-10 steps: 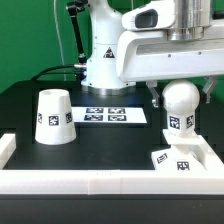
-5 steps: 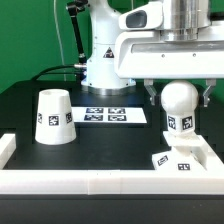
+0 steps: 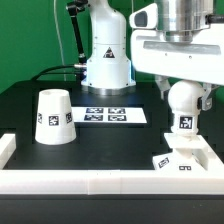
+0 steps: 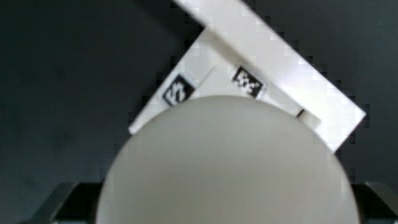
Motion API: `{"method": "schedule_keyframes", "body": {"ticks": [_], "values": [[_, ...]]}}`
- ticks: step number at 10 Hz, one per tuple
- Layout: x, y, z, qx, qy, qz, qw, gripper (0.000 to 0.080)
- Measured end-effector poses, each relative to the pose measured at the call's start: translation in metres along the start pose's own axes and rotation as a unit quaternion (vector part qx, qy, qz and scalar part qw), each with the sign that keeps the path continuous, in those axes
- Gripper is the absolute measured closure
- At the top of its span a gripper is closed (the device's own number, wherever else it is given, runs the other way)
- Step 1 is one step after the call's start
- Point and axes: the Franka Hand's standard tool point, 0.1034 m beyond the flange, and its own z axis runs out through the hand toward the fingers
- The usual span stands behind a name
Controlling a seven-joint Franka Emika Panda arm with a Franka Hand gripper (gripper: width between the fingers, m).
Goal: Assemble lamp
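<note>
My gripper (image 3: 183,93) is shut on the ball of the white bulb (image 3: 183,104) and holds it upright, neck down with a tag on it, just above the blocky base (image 3: 180,160) at the exterior view's right. Whether the neck touches the base I cannot tell. The cone-shaped shade (image 3: 53,116) stands apart at the exterior view's left. In the wrist view the bulb (image 4: 222,160) fills the lower middle of the picture, with the tagged base (image 4: 210,88) beyond it and the dark fingertips (image 4: 64,206) at its sides.
The marker board (image 3: 110,115) lies in the middle of the black table. A white border rail (image 3: 90,183) runs along the front, with corners at both sides; the base sits in the right corner. The arm's white pedestal (image 3: 105,60) stands behind.
The gripper with the bulb has moved only slightly toward the exterior view's right, and still hangs over the base. The shade has not moved; the base has shifted slightly toward the front rail and the right.
</note>
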Motion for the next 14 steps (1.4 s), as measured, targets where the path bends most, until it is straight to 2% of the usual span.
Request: {"method": "schedule_keyframes", "body": {"ticks": [3, 6, 7, 10, 12, 14], "values": [[0.0042, -0.0074, 0.0008, 0.008, -0.032, 0.163, 0.986, 0.0220], [0.0023, -0.0084, 0.0011, 0.009, -0.032, 0.163, 0.986, 0.0207], [0.0025, -0.0082, 0.0011, 0.009, -0.030, 0.131, 0.991, 0.0118], [0.0055, -0.0055, 0.0017, 0.011, -0.023, -0.058, 0.998, 0.0102], [0.0082, -0.0027, 0.0027, 0.013, -0.021, -0.166, 0.986, 0.0101], [0.0081, -0.0027, 0.0032, 0.014, -0.020, -0.220, 0.975, 0.0101]]}}
